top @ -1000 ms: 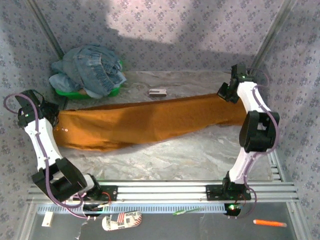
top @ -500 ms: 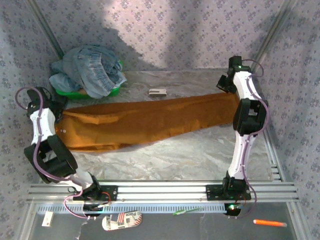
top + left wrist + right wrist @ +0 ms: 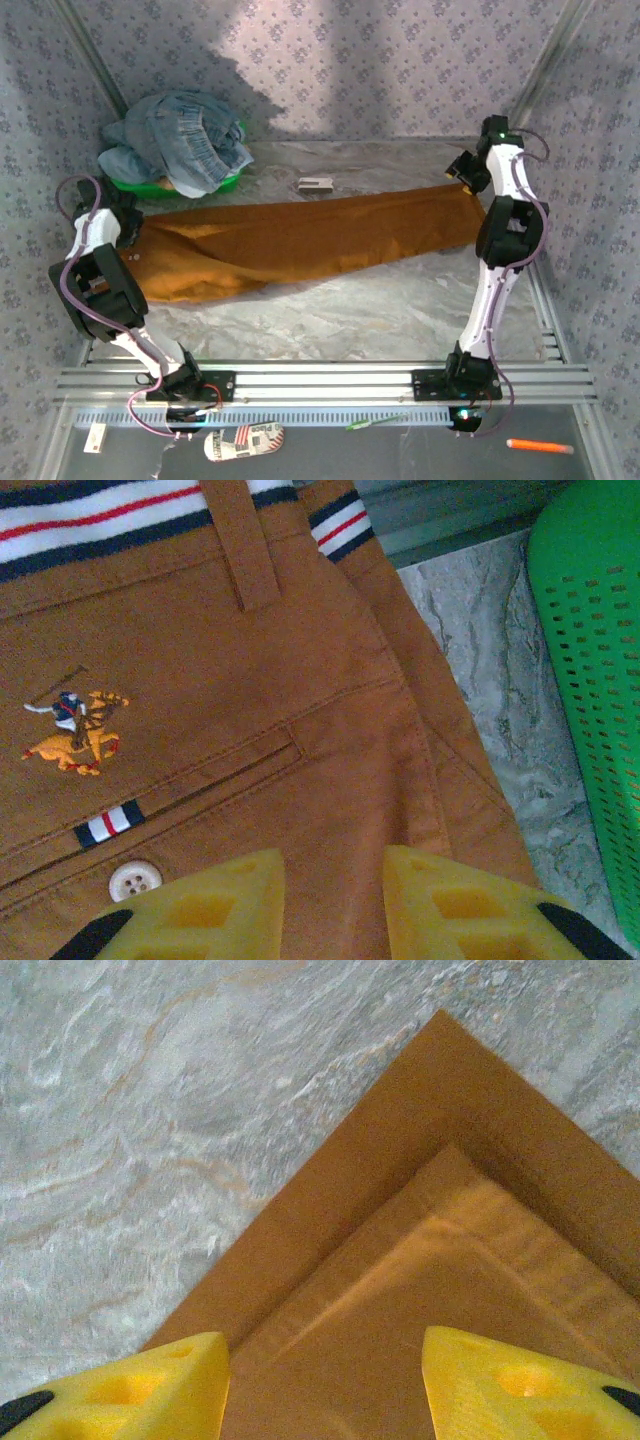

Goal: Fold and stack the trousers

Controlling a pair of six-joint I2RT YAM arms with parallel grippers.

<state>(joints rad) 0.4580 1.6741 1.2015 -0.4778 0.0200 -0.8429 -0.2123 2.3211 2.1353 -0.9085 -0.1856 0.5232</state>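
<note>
Left gripper [image 3: 335, 905]: yellow fingers [image 3: 205, 905] stand a little apart. The cloth lies flat in the gap and no fold is pinched. In the overhead view the left gripper [image 3: 128, 225] sits at the left end of the trousers [image 3: 300, 240].

Directly under it is the seat of the trousers [image 3: 250, 680]. A white button [image 3: 133, 880] is just beside the left finger. A small striped tab [image 3: 110, 822] lies along the pocket seam, with an embroidered horse-and-rider logo [image 3: 75, 730] above it. Further out are a belt loop [image 3: 240, 540] and the striped waistband [image 3: 100, 525]. A green perforated basket [image 3: 590, 680] stands near the waist end, on the marbled table cover [image 3: 500, 680].

Right gripper [image 3: 325, 1385]: fingers [image 3: 130, 1385] spread wide, holding nothing. Between them lies the corner of the leg hems [image 3: 450, 1260], one layer on the other, flat on the cover.

Overhead, the right gripper [image 3: 465, 170] is at the right end of the cloth. The trousers are stretched left to right across the middle of the table [image 3: 350, 310], legs together and waist to the left. The basket [image 3: 150, 185] at the far left holds a heap of blue denim [image 3: 185, 135]. A small grey object [image 3: 315, 184] lies just beyond the trousers.
</note>
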